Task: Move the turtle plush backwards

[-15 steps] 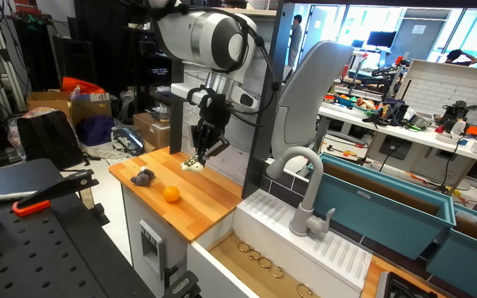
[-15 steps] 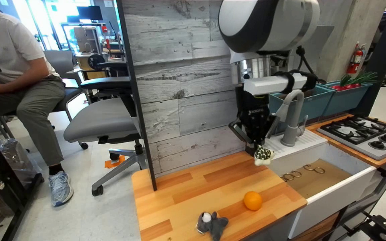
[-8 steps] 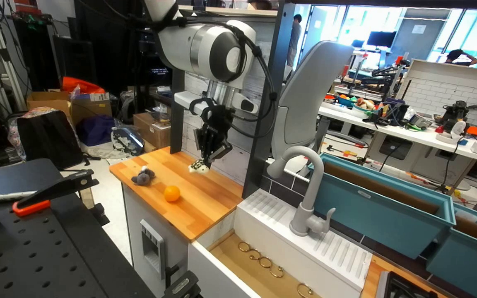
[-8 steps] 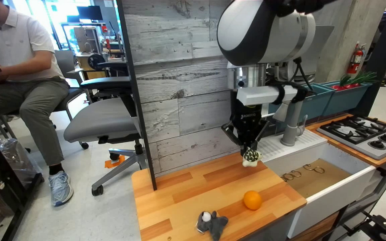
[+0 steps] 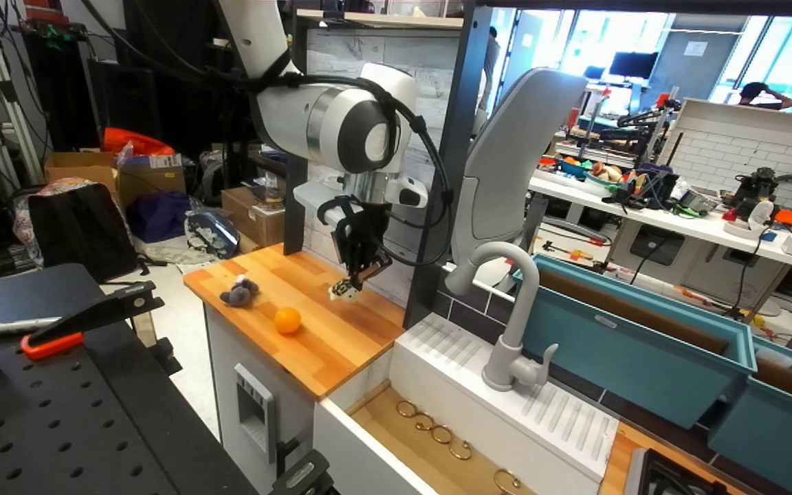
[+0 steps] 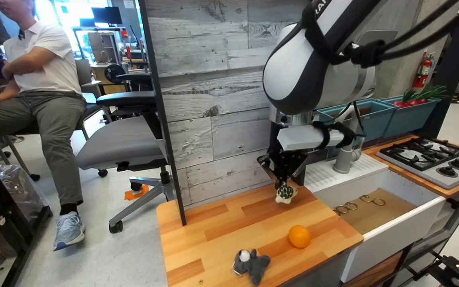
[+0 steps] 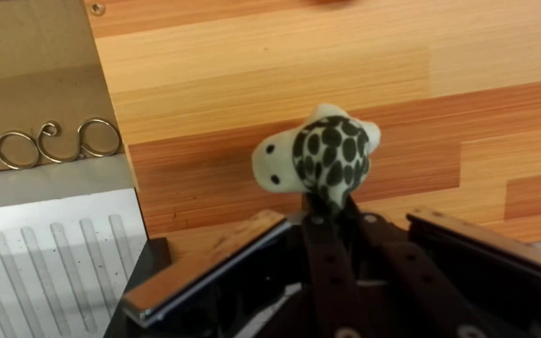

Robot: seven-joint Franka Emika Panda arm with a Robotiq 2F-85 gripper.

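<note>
The turtle plush is cream-white with a dark green spotted shell. It shows in both exterior views and large in the wrist view, where its head with two black eyes points left. My gripper is shut on the lower side of its shell; the gripper also shows in both exterior views, pointing down. The plush hangs at the fingertips close over the back part of the wooden counter, near the grey plank wall. I cannot tell whether it touches the wood.
An orange ball and a grey plush lie nearer the counter's front edge. The plank wall stands behind. A white sink with a grey faucet adjoins the counter.
My gripper has come down with the turtle plush in it, nearer the wood. It has shifted right in an exterior view and left in the other exterior view. Ball and grey plush stay put.
</note>
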